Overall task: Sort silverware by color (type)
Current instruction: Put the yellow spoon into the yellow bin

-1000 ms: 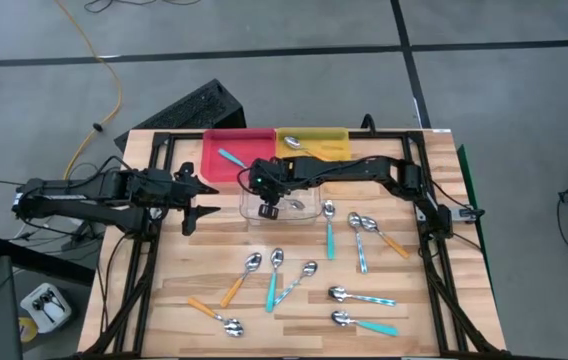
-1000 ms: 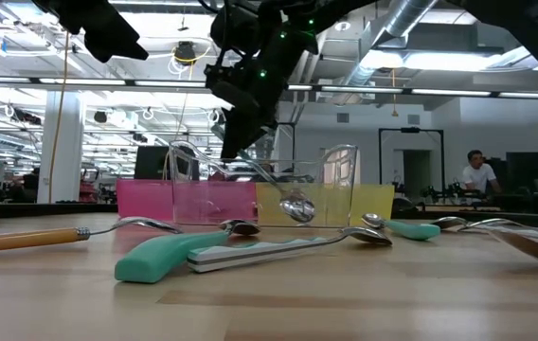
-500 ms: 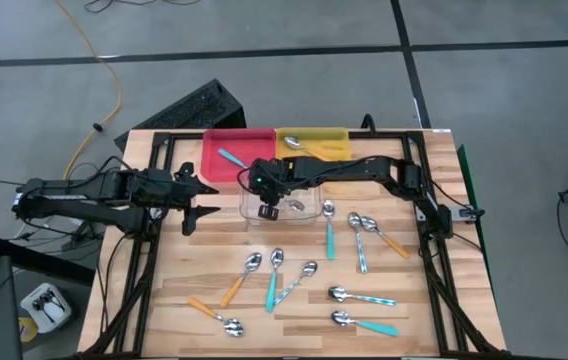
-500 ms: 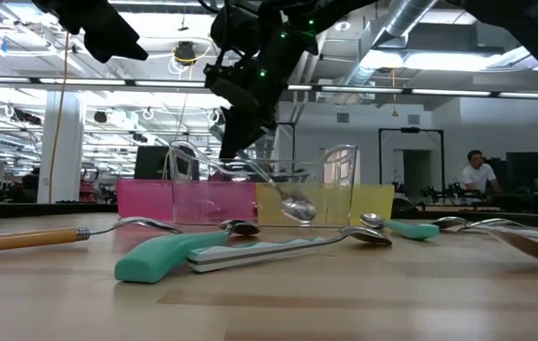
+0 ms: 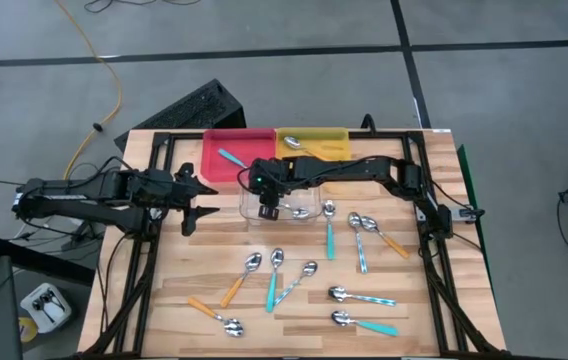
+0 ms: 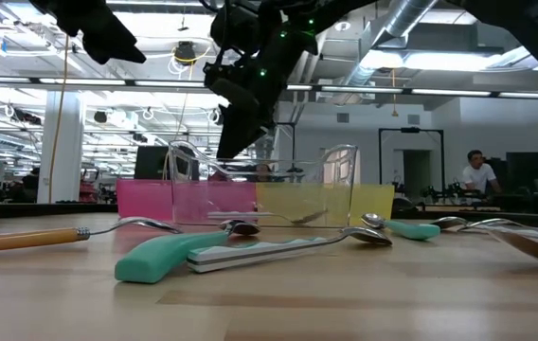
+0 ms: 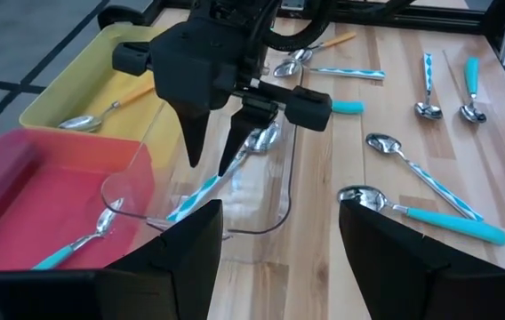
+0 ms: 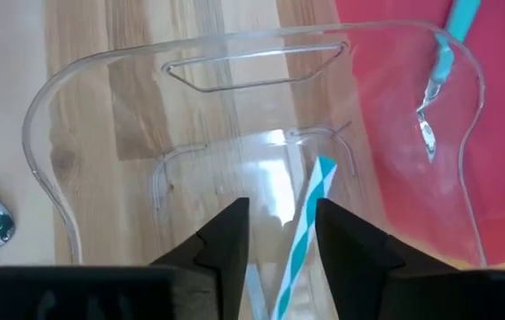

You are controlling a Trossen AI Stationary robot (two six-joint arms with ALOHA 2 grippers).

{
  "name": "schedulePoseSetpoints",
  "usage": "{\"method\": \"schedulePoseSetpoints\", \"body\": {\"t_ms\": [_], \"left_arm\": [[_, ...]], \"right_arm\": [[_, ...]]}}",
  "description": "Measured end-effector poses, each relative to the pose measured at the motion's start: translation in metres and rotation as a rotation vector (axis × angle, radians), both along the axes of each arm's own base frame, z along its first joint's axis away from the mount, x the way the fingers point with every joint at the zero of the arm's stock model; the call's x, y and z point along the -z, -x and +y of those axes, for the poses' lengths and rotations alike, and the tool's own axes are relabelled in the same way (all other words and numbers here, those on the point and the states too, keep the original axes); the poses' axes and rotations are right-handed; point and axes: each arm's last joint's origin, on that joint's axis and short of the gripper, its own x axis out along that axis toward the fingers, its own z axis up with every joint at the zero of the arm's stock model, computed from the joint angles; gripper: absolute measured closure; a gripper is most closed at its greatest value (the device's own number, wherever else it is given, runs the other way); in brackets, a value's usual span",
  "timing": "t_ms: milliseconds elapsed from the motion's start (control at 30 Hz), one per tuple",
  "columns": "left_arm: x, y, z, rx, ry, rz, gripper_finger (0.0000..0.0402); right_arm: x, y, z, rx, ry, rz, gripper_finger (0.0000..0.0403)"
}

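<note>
The right claw hangs over the clear tray, its fingers spread and empty. The striped pale-blue spoon lies in the tray directly below it, handle running between the fingers toward the red tray, bowl at the far end by the tray's outer wall. The left claw waits well off to the side over the bench, fingers apart, holding nothing. With the spoon down, the next pick is probably among the loose spoons on the open bench. The right wrist view shows the gap on both sides of the striped handle; the low view shows the spoon lying flat on the tray floor, though the high view partly hides its handle under the claw. A teal spoon lies in the red tray and an orange spoon in the yellow tray.
</note>
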Motion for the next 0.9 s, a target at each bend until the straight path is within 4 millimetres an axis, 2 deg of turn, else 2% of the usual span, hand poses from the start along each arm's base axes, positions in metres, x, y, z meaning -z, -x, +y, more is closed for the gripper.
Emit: {"method": "schedulePoseSetpoints", "body": {"t_ms": [200, 367, 533, 667, 800, 900], "left_arm": [[-0.004, 0.001, 0.0, 0.017, -0.023, -0.042, 0.0191], [-0.01, 0.01, 0.0, 0.028, -0.049, -0.092, 0.0191], [-0.015, 0.022, -0.001, 0.026, -0.05, -0.131, 0.0191], [-0.017, 0.032, -0.001, 0.041, -0.044, -0.161, 0.0191], [-0.019, 0.039, -0.002, 0.047, -0.04, -0.181, 0.0191], [-0.015, 0.044, -0.002, 0.043, -0.033, -0.194, 0.0191]], "right_arm": [[-0.031, 0.011, 0.002, -0.05, 0.042, -0.044, 0.0254], [-0.073, 0.035, 0.001, -0.084, 0.081, -0.081, 0.0255], [-0.117, 0.075, -0.001, -0.05, 0.072, -0.074, 0.0255], [-0.143, 0.11, 0.001, -0.023, 0.059, -0.028, 0.0255], [-0.164, 0.148, 0.006, 0.04, 0.012, 0.031, 0.0255], [-0.172, 0.173, 0.012, 0.088, 0.003, 0.06, 0.0255]]}}
